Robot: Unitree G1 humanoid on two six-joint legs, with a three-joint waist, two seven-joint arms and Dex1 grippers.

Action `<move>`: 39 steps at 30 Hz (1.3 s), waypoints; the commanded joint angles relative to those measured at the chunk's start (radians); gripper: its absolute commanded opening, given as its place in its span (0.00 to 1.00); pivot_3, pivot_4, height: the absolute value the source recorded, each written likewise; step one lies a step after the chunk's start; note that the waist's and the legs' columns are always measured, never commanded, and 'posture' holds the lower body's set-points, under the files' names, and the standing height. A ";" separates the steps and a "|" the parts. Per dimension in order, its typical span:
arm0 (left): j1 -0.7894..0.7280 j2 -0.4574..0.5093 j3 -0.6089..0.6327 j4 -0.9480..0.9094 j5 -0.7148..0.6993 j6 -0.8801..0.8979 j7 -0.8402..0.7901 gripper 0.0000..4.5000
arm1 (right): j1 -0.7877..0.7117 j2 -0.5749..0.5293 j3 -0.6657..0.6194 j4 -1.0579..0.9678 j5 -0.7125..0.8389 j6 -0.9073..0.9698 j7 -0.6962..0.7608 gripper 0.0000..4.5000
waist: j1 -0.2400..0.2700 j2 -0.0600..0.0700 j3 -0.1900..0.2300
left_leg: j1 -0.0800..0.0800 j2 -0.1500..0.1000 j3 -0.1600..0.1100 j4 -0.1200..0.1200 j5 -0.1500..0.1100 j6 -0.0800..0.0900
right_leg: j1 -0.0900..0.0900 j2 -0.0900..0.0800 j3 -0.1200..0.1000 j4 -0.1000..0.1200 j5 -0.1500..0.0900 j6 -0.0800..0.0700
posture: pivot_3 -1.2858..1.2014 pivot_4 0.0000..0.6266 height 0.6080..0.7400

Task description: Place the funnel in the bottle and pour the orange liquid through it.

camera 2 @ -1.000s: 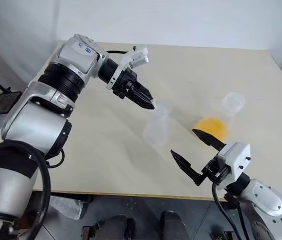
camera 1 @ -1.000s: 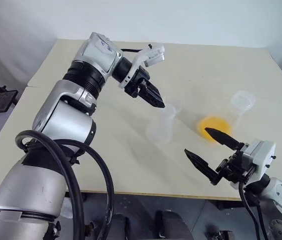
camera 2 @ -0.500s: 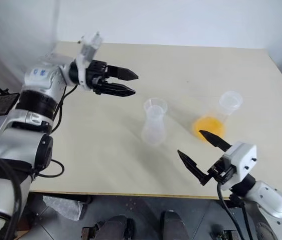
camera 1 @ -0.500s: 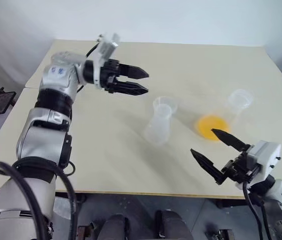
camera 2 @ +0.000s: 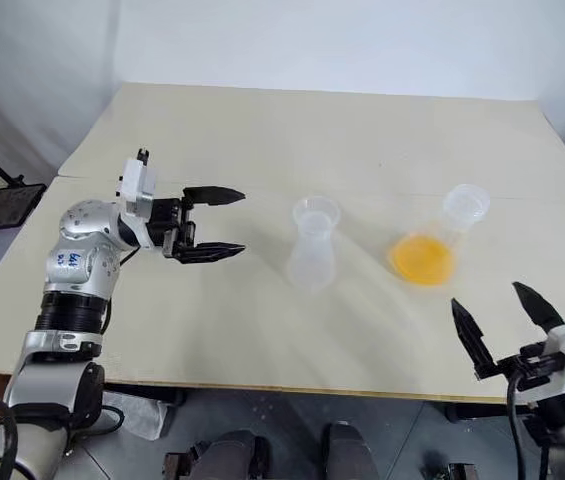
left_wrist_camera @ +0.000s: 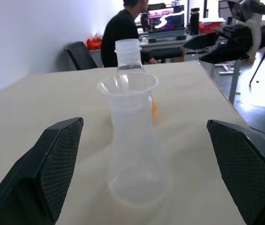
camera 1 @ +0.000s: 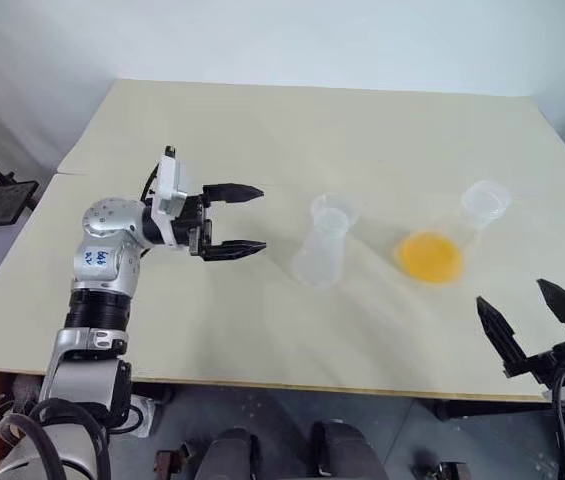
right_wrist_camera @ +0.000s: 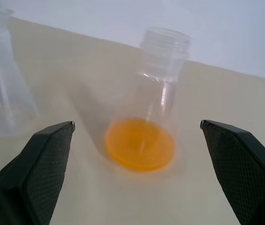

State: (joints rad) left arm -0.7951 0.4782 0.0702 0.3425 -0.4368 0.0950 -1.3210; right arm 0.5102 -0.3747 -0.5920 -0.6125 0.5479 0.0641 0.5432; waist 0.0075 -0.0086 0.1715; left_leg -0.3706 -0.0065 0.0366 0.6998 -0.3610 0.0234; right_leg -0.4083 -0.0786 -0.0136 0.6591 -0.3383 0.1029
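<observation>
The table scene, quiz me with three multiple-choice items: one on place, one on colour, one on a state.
1. Where does the small clear plastic funnel sit?
A. in the neck of the clear plastic bottle
B. flat on the table
C. in a tool

2. What colour is the liquid in the clear broad-based flask?
A. blue
B. orange
C. green

3. How is the left tool?
A. shut on the funnel
B. open
C. shut on the flask

Answers: 1 A, its rim crowns the bottle's neck; 2 B, an orange pool fills the base; 3 B, its fingers stand apart, holding nothing.
</observation>
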 commanded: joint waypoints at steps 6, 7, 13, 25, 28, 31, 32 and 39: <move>0.074 0.001 0.000 -0.128 -0.019 0.030 0.063 1.00 | -0.066 -0.061 0.009 -0.027 0.064 0.113 -0.065 1.00 | -0.011 0.002 -0.001 | 0.001 0.001 0.001 -0.001 0.000 0.000 | 0.000 0.001 0.001 0.000 0.000 0.000 | 0.52 0.24 1.00; 0.076 0.001 -0.002 -0.133 -0.020 0.032 0.067 1.00 | -0.097 -0.074 0.011 -0.032 0.094 0.149 -0.088 1.00 | -0.011 0.002 -0.001 | 0.001 0.001 0.001 -0.001 0.000 0.000 | 0.000 0.001 0.001 0.000 0.000 0.000 | 0.52 0.24 1.00; 0.103 -0.001 -0.009 -0.172 -0.023 0.046 0.089 1.00 | -0.325 -0.187 0.042 0.022 0.176 0.417 -0.250 1.00 | -0.009 0.002 -0.001 | 0.001 0.001 0.000 0.000 0.000 0.000 | 0.000 0.000 0.001 0.000 0.000 0.000 | 0.52 0.24 1.00; 0.150 0.007 0.000 -0.249 -0.037 0.084 0.128 1.00 | -0.609 -0.193 0.098 0.180 0.181 0.555 -0.338 1.00 | -0.009 0.002 -0.001 | 0.000 0.001 0.000 -0.001 0.000 0.000 | -0.001 0.000 0.000 -0.001 0.000 0.000 | 0.52 0.24 1.00; 0.150 0.003 0.001 -0.255 -0.038 0.089 0.138 1.00 | -0.647 -0.190 0.128 0.226 0.152 0.551 -0.334 1.00 | -0.008 0.002 -0.001 | 0.000 0.001 0.000 -0.001 0.000 0.000 | 0.000 0.000 0.000 -0.001 0.000 0.000 | 0.52 0.24 1.00; 0.144 0.002 -0.001 -0.255 -0.040 0.091 0.140 1.00 | -0.676 -0.186 0.149 0.253 0.139 0.543 -0.322 1.00 | -0.009 0.002 -0.001 | -0.001 0.001 0.000 -0.001 0.000 0.000 | -0.001 0.000 0.000 -0.001 0.000 0.000 | 0.52 0.24 1.00; 0.142 0.002 -0.001 -0.254 -0.041 0.091 0.140 1.00 | -0.682 -0.187 0.157 0.258 0.134 0.539 -0.315 1.00 | -0.009 0.002 -0.001 | -0.001 0.001 0.000 -0.001 0.000 0.000 | -0.001 0.000 0.000 -0.001 0.000 0.000 | 0.52 0.24 1.00; 0.141 0.005 -0.004 -0.256 -0.044 0.092 0.139 1.00 | -0.734 -0.166 0.168 0.307 0.102 0.504 -0.301 1.00 | -0.010 0.002 -0.001 | -0.001 0.001 0.000 -0.001 0.000 0.000 | -0.001 0.000 0.000 -0.001 0.000 0.000 | 0.52 0.24 1.00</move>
State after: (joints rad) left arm -0.6448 0.4786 0.0585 0.1255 -0.4630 0.1912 -1.1829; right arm -0.2046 -0.5415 -0.4093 -0.3002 0.6567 0.6041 0.2323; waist -0.0021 -0.0068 0.1708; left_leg -0.3713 -0.0059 0.0366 0.6990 -0.3606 0.0234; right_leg -0.4089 -0.0787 -0.0140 0.6583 -0.3383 0.1028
